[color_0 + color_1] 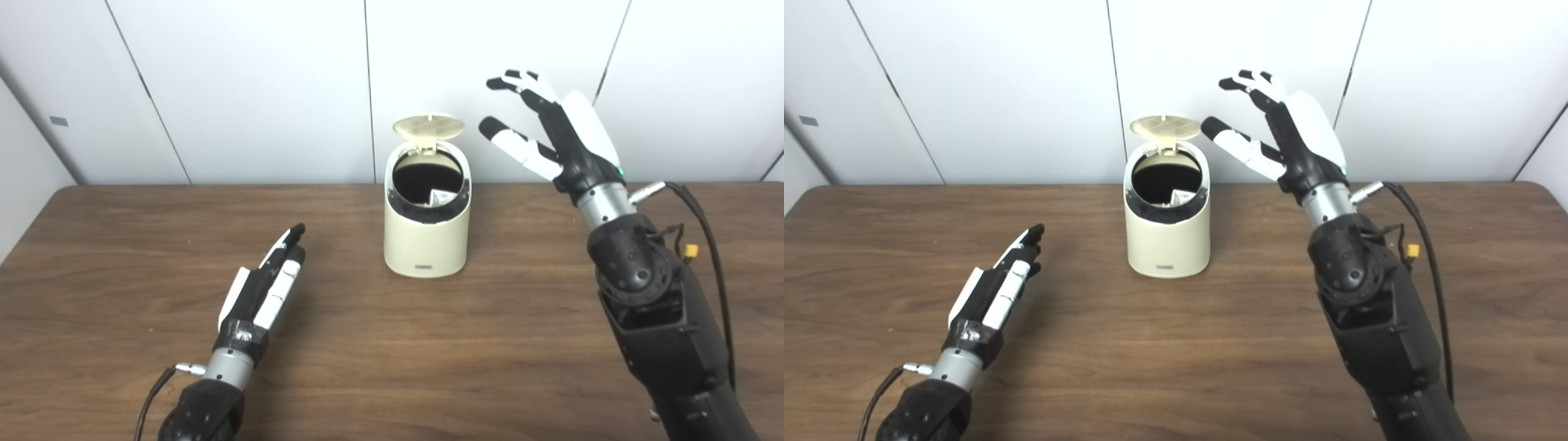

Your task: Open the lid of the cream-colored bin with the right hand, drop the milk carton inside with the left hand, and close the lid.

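The cream-colored bin (427,242) stands on the wooden table (367,343) at the middle back. Its round lid (428,125) is swung up and stands open behind the mouth. A corner of the milk carton (442,196) shows inside the dark opening, at its right. My right hand (545,131) is raised to the right of the lid, open with fingers spread, apart from the bin. My left hand (269,285) lies low over the table to the left of the bin, fingers straight and together, holding nothing.
A white panelled wall (275,79) runs behind the table's back edge. A black cable (710,245) hangs from my right forearm. Bare wood lies in front of the bin and between my two arms.
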You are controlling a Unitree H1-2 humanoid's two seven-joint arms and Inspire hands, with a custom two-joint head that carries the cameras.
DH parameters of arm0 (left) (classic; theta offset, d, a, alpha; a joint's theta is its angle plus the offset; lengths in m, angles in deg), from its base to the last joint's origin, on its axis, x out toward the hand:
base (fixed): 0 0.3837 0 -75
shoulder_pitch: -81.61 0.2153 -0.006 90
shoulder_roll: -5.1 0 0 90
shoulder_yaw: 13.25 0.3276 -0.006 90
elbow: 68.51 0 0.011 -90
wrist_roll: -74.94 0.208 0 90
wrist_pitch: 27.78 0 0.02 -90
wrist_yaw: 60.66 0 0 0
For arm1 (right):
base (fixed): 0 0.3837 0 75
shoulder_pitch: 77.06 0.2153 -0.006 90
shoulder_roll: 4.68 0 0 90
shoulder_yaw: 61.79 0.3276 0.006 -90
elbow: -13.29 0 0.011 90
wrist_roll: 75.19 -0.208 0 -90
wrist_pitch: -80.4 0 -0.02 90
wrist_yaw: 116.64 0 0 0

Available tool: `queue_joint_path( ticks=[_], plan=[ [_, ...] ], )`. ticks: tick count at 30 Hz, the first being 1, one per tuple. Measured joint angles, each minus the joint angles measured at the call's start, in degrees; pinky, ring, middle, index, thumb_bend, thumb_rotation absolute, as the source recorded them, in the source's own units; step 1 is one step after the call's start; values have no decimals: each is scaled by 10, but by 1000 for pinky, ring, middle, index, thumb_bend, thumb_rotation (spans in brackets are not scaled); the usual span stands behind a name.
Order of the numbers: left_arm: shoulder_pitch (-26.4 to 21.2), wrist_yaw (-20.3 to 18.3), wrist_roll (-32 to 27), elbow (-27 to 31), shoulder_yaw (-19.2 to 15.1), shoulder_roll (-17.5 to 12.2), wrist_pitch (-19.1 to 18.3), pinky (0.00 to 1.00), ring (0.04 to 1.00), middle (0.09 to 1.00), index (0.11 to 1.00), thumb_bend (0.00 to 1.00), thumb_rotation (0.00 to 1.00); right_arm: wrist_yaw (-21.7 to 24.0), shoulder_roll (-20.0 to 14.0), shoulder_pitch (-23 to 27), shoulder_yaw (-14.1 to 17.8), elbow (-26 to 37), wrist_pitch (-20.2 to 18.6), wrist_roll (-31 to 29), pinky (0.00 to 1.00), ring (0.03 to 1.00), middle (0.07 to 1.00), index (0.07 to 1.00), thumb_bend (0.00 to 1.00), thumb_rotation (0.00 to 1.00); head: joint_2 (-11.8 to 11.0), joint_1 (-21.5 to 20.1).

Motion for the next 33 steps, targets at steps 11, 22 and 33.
queue_joint_path(
  ticks=[11,22,33],
  plan=[
    [12,9,2,0,8,27,0,999,1000,1000,1000,631,894,48,-1,66,-44,-51,-14,42,1000,1000,1000,844,626,982,0,-4],
    [12,26,1,-1,6,45,14,1000,1000,1000,1000,641,915,82,-23,63,-68,-38,-11,85,1000,1000,1000,740,657,997,2,-8],
    [12,33,-4,-2,-5,45,18,1000,1000,1000,1000,591,904,91,-49,20,-70,6,29,106,1000,1000,958,583,566,971,4,-6]
  ],
)
